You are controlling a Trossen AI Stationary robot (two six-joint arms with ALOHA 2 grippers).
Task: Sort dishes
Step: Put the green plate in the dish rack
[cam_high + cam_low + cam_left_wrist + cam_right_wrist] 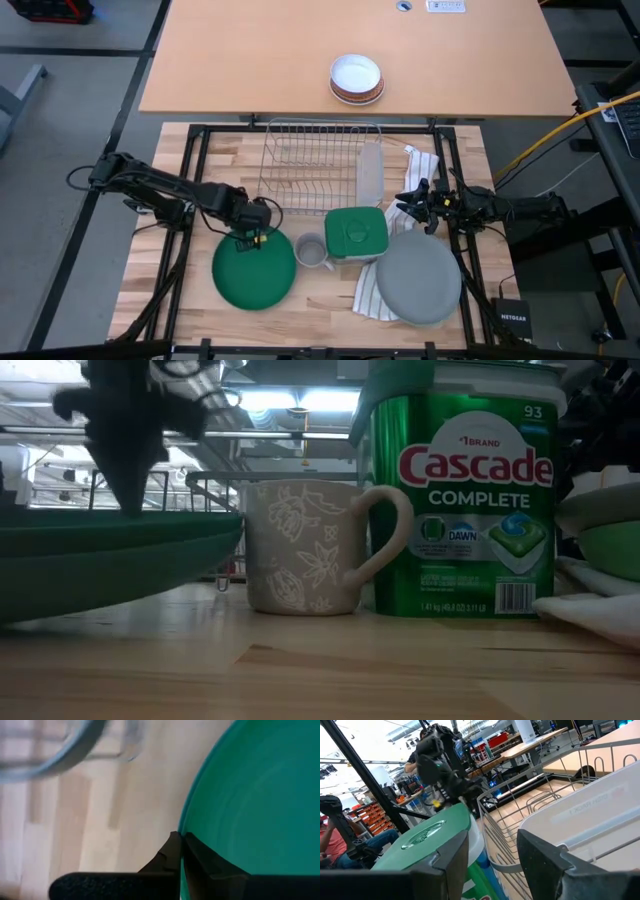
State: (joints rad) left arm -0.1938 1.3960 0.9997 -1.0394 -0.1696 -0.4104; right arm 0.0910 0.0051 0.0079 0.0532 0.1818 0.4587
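A dark green plate (pixel 255 272) lies on the table's near left; it also shows in the low view (pixel 100 555). My left gripper (pixel 251 237) is shut on its far rim. A grey plate (pixel 418 278) lies on a striped cloth at the near right. In the low view a light green plate (pixel 612 548) shows under the grey one (pixel 600 502). The teal plate is not in view. My right gripper (pixel 407 206) is open and empty over the cloth, beside the dish rack's right end (pixel 492 865). My left gripper pinches the dark green plate's far rim (pixel 186 827) between its two fingers, one inside the rim and one outside. The fingers (pixel 170 851) point nearly straight down. In the low view the held rim (pixel 232 525) is clear of the table; the near part is cut off.
A wire dish rack (pixel 320 160) with a pale plastic board (pixel 370 170) stands at the far middle. A grey mug (pixel 311 250) and a green Cascade tub (pixel 356 233) stand between the plates. A white bowl with a brown rim (pixel 356 78) sits on the far desk.
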